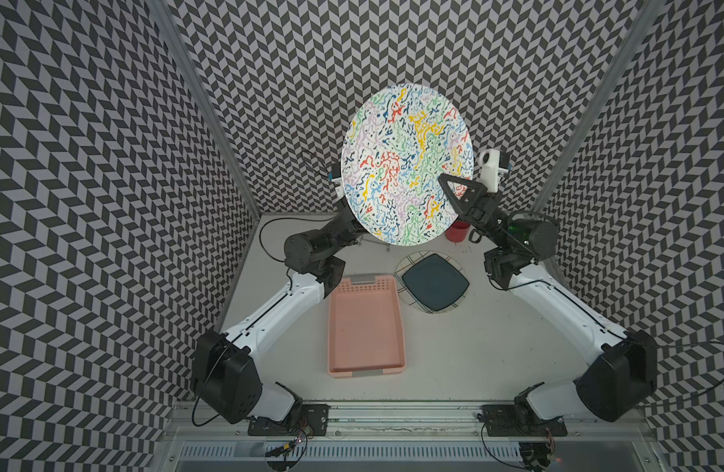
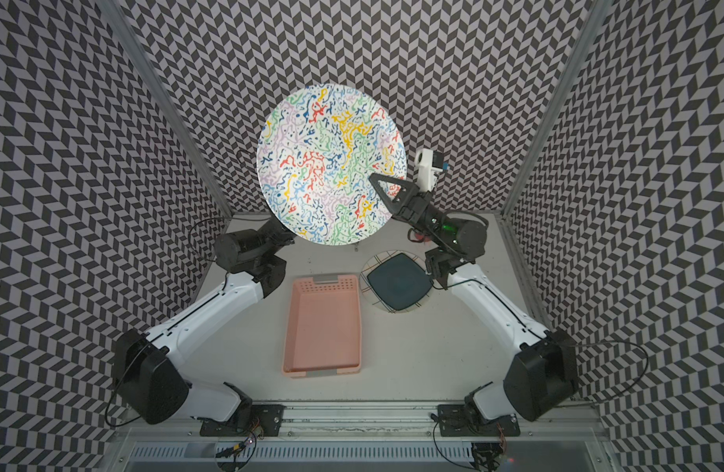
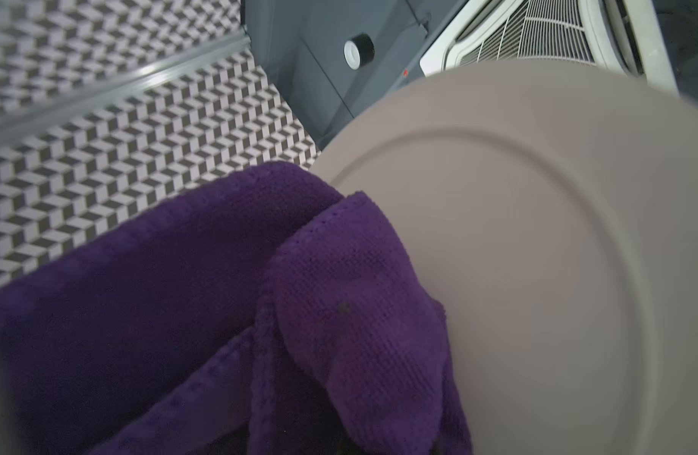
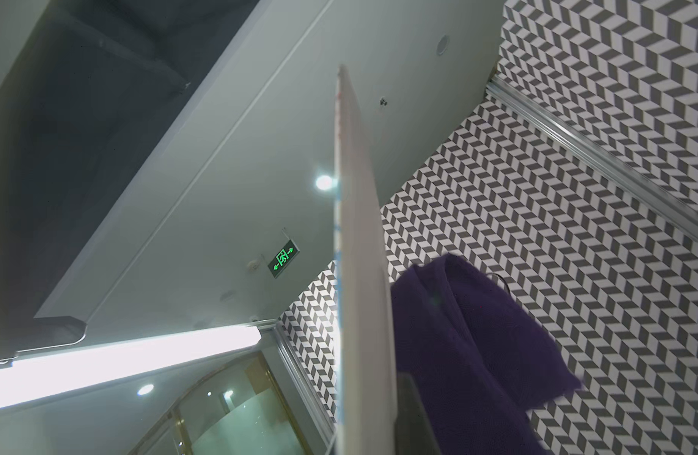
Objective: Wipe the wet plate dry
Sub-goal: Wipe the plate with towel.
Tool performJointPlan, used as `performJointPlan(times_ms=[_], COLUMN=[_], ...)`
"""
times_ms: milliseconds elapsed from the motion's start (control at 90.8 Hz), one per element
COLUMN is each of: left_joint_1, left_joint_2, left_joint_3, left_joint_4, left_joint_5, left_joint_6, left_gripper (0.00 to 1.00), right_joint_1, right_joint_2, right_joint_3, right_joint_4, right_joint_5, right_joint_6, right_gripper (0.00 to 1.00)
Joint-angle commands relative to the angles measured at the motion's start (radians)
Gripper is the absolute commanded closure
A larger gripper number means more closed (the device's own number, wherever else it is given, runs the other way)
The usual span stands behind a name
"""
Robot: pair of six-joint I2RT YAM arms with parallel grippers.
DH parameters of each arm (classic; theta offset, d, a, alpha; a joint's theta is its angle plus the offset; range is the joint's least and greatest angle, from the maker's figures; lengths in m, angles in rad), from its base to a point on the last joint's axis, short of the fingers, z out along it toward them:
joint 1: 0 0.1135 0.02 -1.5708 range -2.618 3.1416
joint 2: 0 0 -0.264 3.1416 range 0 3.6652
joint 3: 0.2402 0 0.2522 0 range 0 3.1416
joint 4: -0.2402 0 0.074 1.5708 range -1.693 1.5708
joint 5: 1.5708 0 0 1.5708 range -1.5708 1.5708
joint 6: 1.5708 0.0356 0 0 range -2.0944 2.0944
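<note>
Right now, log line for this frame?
right gripper: shut on plate rim, raised | left gripper, hidden: shut on purple cloth at plate's underside

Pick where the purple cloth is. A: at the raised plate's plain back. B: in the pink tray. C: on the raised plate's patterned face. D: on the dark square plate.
A: the left wrist view shows the purple cloth against the plate on its plain back.

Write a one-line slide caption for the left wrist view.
Left wrist view: purple cloth lies against the plain underside of the raised plate, with the chevron-patterned wall behind.
</note>
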Motion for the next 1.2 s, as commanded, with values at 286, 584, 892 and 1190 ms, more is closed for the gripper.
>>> performJointPlan(times_ms=[286,584,892,1190], left_joint_1=[0.071,-0.155,-0.083,0.049], left_joint_2=[0.037,0.026,-0.208,-0.336], left_joint_3=[0.163,0.123,0.070,0.054], left_joint_4=[0.196,0.013,-0.484,-1.023], left_joint_5=[0.031,0.076,0.109,0.028], left_joint_6=[-0.122,0.099,0.499,0.891], left_gripper=[1.00,1.00,1.00,1.00], right_joint_1=[0.052,0.002,-0.246,-0.296], right_joint_2=[-0.036,0.072,-0.054,-0.249], right_joint_3=[-0.112,0.101,-0.054,-0.237], right_joint_4=[-0.009,-0.040,-0.228,-0.660], right_joint_5=[-0.003,0.045,0.091,0.206], right_joint_6=[-0.026,-0.037,-0.124,-0.394], right_gripper=[1.00,1.00,1.00,1.00])
